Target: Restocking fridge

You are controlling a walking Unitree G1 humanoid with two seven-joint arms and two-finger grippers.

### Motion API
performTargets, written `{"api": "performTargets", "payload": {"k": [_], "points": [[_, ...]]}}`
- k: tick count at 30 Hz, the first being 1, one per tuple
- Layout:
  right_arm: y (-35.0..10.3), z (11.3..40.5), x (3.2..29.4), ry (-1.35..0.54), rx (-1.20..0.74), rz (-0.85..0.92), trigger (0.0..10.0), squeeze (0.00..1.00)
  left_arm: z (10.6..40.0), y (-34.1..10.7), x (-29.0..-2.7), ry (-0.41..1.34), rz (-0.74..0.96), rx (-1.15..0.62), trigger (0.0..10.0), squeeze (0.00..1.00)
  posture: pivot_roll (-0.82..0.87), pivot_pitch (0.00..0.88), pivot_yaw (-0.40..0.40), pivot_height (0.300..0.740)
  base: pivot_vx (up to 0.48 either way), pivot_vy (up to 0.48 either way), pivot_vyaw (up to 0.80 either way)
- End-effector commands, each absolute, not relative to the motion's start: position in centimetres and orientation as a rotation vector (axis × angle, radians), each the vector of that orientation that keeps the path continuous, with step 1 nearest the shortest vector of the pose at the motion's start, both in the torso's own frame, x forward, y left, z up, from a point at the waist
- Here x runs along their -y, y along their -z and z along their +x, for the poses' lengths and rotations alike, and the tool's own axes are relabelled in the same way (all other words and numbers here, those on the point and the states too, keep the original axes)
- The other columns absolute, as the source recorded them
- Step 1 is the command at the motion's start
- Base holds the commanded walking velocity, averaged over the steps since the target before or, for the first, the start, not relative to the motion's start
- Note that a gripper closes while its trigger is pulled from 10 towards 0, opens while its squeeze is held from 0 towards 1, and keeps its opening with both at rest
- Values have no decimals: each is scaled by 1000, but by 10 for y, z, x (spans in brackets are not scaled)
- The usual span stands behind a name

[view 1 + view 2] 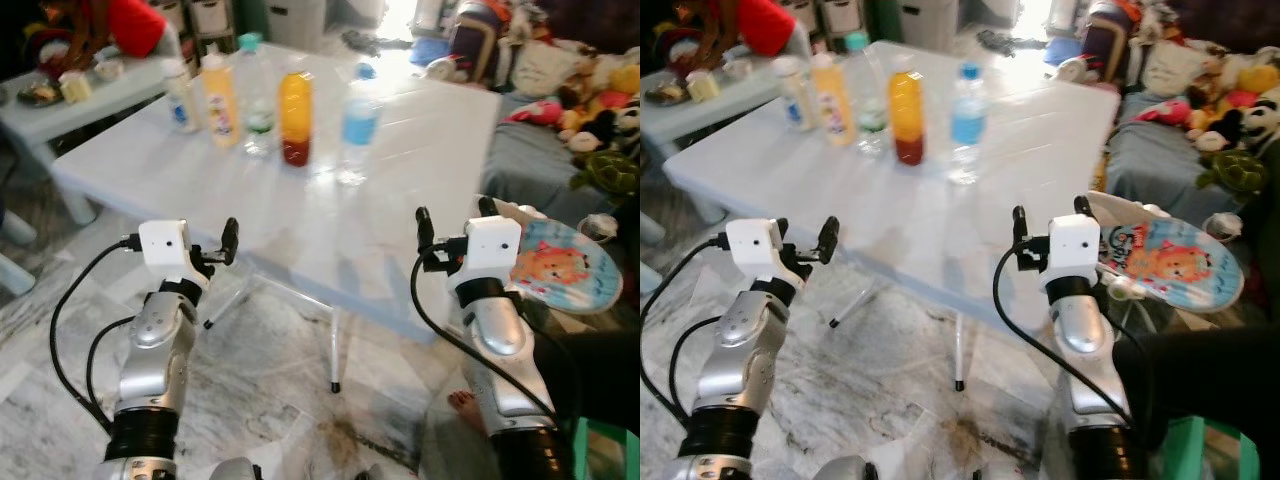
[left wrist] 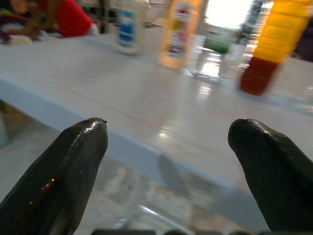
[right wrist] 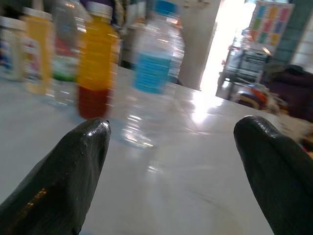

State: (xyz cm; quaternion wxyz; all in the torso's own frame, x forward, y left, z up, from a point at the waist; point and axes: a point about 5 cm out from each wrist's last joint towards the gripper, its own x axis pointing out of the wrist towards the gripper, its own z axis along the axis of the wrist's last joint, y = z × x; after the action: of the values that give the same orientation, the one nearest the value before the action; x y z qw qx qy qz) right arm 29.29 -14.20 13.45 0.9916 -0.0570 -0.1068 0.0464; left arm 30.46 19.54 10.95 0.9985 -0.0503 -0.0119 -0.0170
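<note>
While both arms hang raised at near edge of pale table (image 1: 420, 250), nothing picked up yet; task judged at start, all stock still to move. No fridge visible in these views.

Stock, standing upright in a row across far half of table:
- white bottle w/ blue label (image 1: 180, 95), leftmost
- yellow-label bottle (image 1: 219, 100), just beside it
- clear bottle w/ green cap (image 1: 256, 95)
- orange bottle w/ red base (image 1: 295, 118)
- water bottle w/ blue label (image 1: 357, 125), rightmost, slightly apart from the rest

Left gripper (image 2: 168, 147): fingers spread wide, empty, level w/ table edge, aimed along tabletop toward the row; well short of any bottle.
Right gripper (image 3: 171, 147): fingers spread wide, empty, aimed at water bottle and orange bottle; also well short.

Remaining, as judged: approach, grasp each bottle, carry to fridge, place. Five items left, none done.

Surroundings: person in red (image 1: 130, 25) bent over a second table at far left; soft toys (image 1: 590, 90) piled at right; child's seat w/ cartoon print (image 1: 560, 265) just beside right arm. Marble floor (image 1: 300, 400) below.
</note>
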Motion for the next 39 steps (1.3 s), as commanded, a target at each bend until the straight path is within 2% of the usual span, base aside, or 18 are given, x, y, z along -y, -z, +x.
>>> {"api": "performTargets", "payload": {"k": [1,5,18,28,39], "points": [[-137,293,153,-64,221,-131,10000,0,307,-113,-184,68,-104,40,10000,0,-34,80,-46,740,0,420,0],[-135,294,153,-64,213,-129,10000,0,307,-113,-180,83,-95,44,10000,0,-33,82,-48,740,121,416,0],[-134,294,151,-70,210,-133,10000,0,307,-112,-174,113,-88,42,10000,0,-34,85,-48,740,317,356,-706],[-132,295,149,-78,204,-135,10000,0,306,-111,-173,118,-83,39,10000,0,-31,87,-50,740,333,0,-499],[-132,297,149,-78,204,-143,10000,0,307,-111,-175,121,-72,38,10000,0,-32,96,-47,740,247,0,0]]}}
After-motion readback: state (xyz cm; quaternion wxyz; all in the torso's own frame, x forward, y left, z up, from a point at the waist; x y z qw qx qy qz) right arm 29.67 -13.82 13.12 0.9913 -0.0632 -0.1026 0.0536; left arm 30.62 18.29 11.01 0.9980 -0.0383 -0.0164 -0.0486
